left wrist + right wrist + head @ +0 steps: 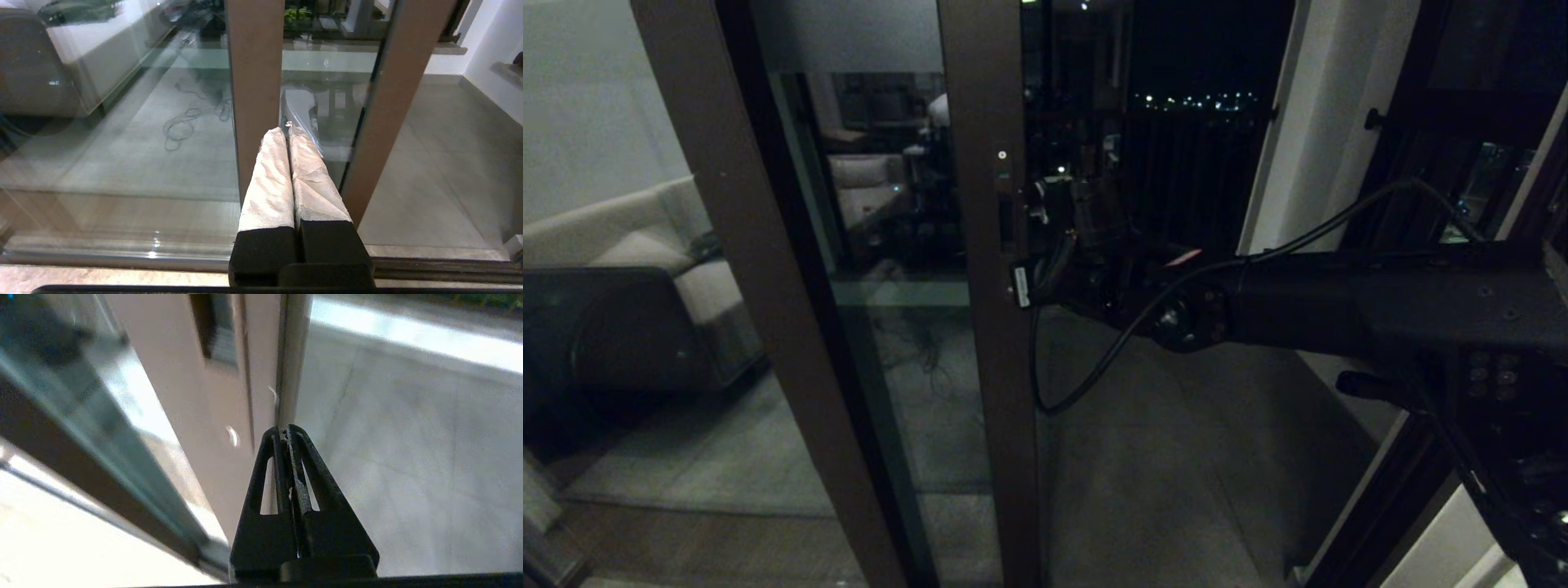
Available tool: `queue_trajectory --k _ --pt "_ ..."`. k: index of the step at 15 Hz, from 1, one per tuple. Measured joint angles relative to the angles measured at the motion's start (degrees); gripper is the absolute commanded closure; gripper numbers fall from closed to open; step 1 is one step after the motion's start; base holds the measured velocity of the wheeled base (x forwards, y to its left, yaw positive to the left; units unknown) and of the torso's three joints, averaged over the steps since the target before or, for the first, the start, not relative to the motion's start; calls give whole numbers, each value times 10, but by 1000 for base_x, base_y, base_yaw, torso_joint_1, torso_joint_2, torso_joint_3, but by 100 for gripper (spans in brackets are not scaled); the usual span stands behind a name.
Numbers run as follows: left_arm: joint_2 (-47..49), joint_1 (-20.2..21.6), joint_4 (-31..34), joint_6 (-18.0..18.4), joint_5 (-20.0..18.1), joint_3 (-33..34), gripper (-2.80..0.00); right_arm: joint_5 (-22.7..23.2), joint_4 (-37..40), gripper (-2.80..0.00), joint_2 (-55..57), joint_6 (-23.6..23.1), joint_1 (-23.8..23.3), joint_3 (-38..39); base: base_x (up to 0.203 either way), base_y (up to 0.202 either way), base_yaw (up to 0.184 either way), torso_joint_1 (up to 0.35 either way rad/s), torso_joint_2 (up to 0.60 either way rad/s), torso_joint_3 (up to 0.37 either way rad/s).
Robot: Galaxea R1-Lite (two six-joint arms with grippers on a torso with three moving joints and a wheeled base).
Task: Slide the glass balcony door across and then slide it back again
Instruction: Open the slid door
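Right gripper (287, 430), fingers pinched together on nothing, tips at the glass balcony door (196, 416) edge; the dim head view hides this; left gripper (287, 130) likewise closed, empty

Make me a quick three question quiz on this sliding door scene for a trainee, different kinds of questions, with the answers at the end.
1. True or false: the right gripper has its fingers spread wide around the edge of the glass balcony door.
2. Which arm reaches out to the door's handle stile in the head view? A) left B) right C) both
3. Fill in: in the left wrist view, the fingers of the left gripper are wrapped in pale ____.

Key
1. False: the fingers are closed together, their tip at the door's edge.
2. B: the right arm stretches across the open doorway to the stile near the recessed handle.
3. Padding, with both fingers pressed together.
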Motion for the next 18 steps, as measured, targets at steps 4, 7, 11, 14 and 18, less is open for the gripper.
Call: queue_trajectory --k 4,7,11,14,18 --pt "0 0 0 0 0 0 0 -7 39 0 -72 2 -17 59 0 0 0 0 0 0" --pt "0 0 0 0 0 0 0 -9 40 0 -164 1 -51 163 0 0 0 0 0 0" --pt "0 0 0 0 0 0 0 -33 55 0 -340 -7 -116 332 0 0 0 0 0 0" --pt "0 0 0 0 0 0 0 -54 102 0 -508 -42 -182 440 0 0 0 0 0 0" --pt "0 0 0 0 0 0 0 -100 214 0 -724 -94 -278 517 0 0 0 0 0 0"
